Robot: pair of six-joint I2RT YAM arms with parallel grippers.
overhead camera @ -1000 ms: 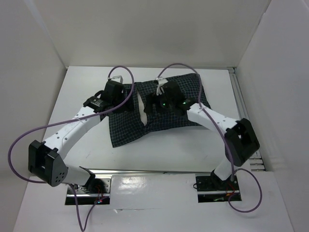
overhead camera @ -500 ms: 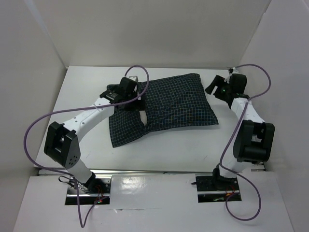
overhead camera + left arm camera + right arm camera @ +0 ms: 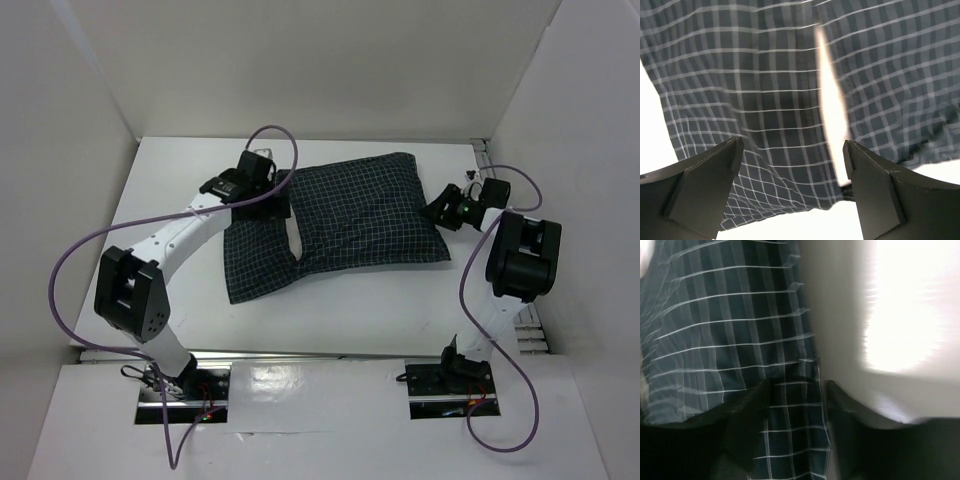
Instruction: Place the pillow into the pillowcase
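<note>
The dark navy checked pillowcase (image 3: 350, 215) lies in the middle of the table, plump on its right part and flat on its left. The pillow is almost wholly hidden inside it; only a cream sliver (image 3: 832, 117) shows at a slit in the cloth, which the top view (image 3: 293, 228) also shows. My left gripper (image 3: 270, 197) hovers over the pillowcase's upper left part, jaws wide open and empty (image 3: 792, 150). My right gripper (image 3: 438, 211) is at the pillowcase's right edge. In the blurred right wrist view (image 3: 797, 405) its jaws stand partly open astride the cloth's edge seam.
White walls enclose the white table (image 3: 180, 290) on the left, back and right. A metal rail (image 3: 495, 190) runs along the table's right side. Purple cables loop above both arms.
My right arm has swung from over the pillowcase's middle out to the right and come down at its right edge. My left gripper has shifted slightly along the pillowcase's upper left part.
</note>
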